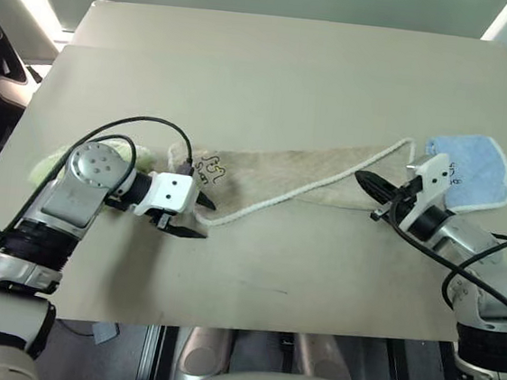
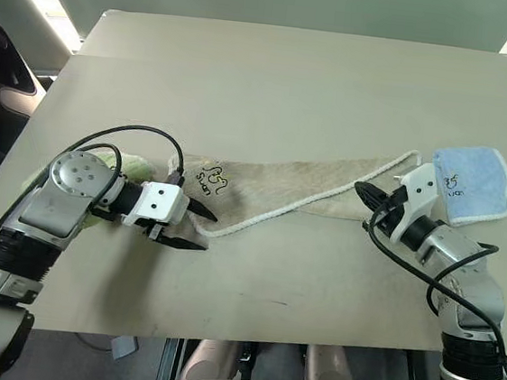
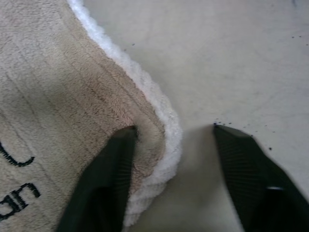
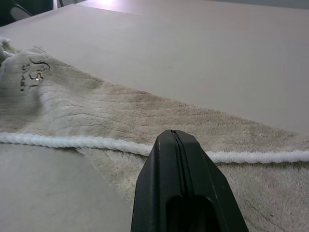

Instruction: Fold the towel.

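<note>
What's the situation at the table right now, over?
Left gripper open, straddling the beige towel's corded corner. Right gripper shut over towel's far end. Blue towel, green towel lie beside.

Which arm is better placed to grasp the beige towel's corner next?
Probably left: the left gripper straddles the towel corner's white edge, jaws open. The right gripper is shut.

arms: silver | wrists: white | end effector fingers [image 3: 104, 186]: black | cables: black
</note>
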Available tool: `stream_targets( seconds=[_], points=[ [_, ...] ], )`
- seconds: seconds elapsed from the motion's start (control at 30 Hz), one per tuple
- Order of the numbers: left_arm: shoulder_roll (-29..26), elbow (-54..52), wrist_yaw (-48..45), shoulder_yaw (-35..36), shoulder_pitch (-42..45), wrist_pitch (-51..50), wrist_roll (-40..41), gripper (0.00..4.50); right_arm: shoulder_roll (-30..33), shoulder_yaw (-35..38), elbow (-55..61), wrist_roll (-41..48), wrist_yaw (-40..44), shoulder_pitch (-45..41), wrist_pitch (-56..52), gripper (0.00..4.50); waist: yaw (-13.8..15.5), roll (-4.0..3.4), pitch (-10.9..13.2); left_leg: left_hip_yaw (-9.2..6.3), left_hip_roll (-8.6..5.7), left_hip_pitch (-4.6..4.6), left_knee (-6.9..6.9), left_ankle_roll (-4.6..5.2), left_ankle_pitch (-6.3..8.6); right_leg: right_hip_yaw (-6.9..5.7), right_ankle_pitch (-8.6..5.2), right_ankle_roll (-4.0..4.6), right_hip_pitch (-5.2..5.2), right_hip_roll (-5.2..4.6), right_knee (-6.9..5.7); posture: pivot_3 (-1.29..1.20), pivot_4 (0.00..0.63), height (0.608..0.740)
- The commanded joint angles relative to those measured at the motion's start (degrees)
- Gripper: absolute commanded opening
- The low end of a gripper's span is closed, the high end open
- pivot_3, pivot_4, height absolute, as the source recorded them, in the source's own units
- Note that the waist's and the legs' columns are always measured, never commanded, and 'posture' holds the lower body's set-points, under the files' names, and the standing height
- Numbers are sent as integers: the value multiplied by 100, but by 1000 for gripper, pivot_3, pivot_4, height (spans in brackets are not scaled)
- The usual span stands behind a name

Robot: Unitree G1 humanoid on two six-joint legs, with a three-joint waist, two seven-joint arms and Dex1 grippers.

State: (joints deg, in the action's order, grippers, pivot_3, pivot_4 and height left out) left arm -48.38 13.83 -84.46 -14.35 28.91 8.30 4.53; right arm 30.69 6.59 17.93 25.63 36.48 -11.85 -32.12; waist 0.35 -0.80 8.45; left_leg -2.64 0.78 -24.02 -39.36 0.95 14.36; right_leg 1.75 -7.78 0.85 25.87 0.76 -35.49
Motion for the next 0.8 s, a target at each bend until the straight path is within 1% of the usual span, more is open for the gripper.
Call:
stream_targets(
  seconds=[0.03,0.1,0.17,0.2,0.3,0.37,0.43,0.53,0.63,0.73,0.8],
  points=[
    [41,-29,162,80,35,19,-37,1564,93,208,242,111,-13,8,8,0,0,0,0,-1,0,0,-4,2,-2,0,4,-5,-4,0,4,0,150,735],
    [25,-32,173,96,15,25,-21,922,108,173,187,101,5,-70,11,0,-6,0,0,-1,0,0,-14,4,-4,0,-2,-35,-8,2,10,0,150,735],
    [-4,-36,222,121,-34,46,-14,215,126,136,88,77,30,-184,30,0,-22,0,0,-1,0,0,-24,4,-4,0,-6,-47,-8,4,9,0,150,735],
    [-15,-40,254,137,-61,57,-12,21,133,124,45,67,40,-229,39,0,-28,0,0,-1,0,0,-27,4,-4,0,-7,-49,-8,4,9,0,150,735],
    [-39,-72,332,172,-122,71,4,21,155,104,-11,56,67,-280,61,0,-34,0,0,0,0,-2,-27,1,-2,1,-5,-45,-6,4,10,0,150,735],
    [-63,-123,364,204,-176,69,34,21,170,93,-35,49,81,-305,79,0,-28,0,0,-1,0,-3,-26,-2,0,1,8,-21,-6,4,10,0,150,735],
    [-88,-155,385,241,-214,73,60,21,170,83,-71,31,81,-349,99,0,-28,0,0,-1,0,-4,-25,-3,1,1,10,-16,-6,4,13,0,150,735],
    [-246,-767,312,588,-541,-303,596,21,216,106,-218,-126,-4,-563,226,0,-53,0,0,1,0,-6,-25,-6,3,1,10,-15,-4,4,17,0,150,735],
    [-640,-1470,171,941,-1099,-706,1025,21,454,137,-601,-445,30,-813,545,0,-91,0,0,4,1,-17,-24,-8,6,2,10,-19,8,6,24,0,150,735],
    [-820,-1684,220,1062,-1335,-823,1068,21,633,71,-1002,-760,3,-1008,829,0,-94,-1,0,1,1,-19,-18,-9,8,3,12,-12,14,5,25,0,150,735],
    [-883,-1698,282,1146,-1436,-879,1056,21,881,-144,-1529,-1256,60,-1223,1318,0,-77,-1,0,-1,1,-19,-14,-9,8,3,11,-10,16,5,24,0,150,735]
  ],
)
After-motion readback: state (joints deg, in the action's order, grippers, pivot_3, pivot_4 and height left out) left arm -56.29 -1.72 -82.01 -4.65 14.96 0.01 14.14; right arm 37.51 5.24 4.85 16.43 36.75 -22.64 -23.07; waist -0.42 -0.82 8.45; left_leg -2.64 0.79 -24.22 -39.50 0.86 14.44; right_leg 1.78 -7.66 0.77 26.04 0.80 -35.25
